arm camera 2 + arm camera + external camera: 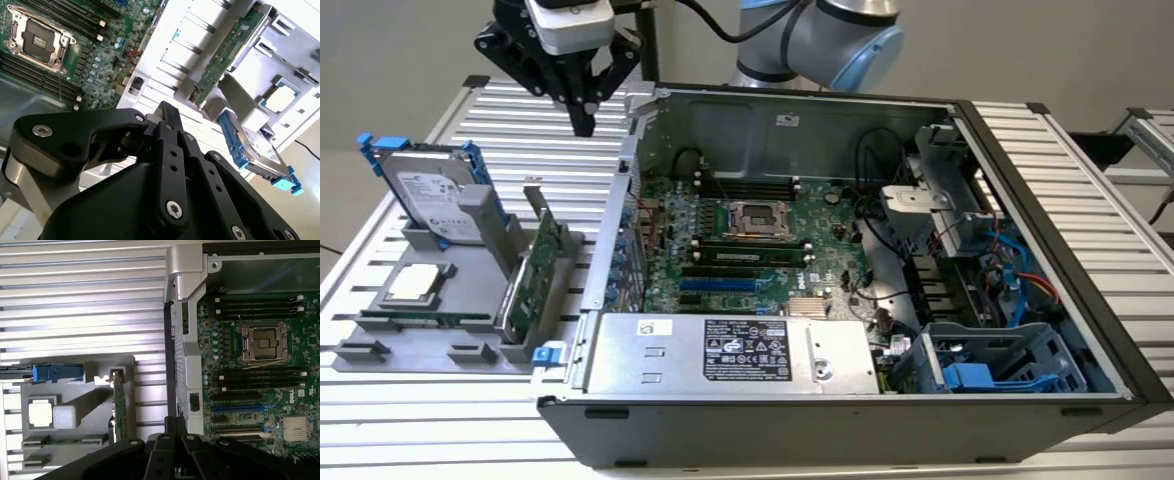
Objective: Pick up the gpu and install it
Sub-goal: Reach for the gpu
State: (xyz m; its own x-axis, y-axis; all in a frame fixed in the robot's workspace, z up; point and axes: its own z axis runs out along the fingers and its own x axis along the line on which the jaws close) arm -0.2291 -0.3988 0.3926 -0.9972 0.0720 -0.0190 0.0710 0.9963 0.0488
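The gpu (540,268) is a thin green card standing on its edge in a slot of the grey holder (454,345), at the exterior view's left beside the open computer case. Both wrist views show the same gpu (118,405) (227,55), edge-on in the first and with its broad face at a slant in the second. My gripper (583,122) hangs high over the slatted table, beyond the holder and close to the case's far left corner. Its black fingers (167,112) (175,424) are pressed together with nothing between them. The gripper is well apart from the gpu.
The grey holder also carries a silver hard drive with blue rails (434,190), a square processor chip (416,283) and a narrow memory stick (414,320). The open case (1067,250) holds the motherboard (747,240), a power supply (734,352) and cables (1014,270).
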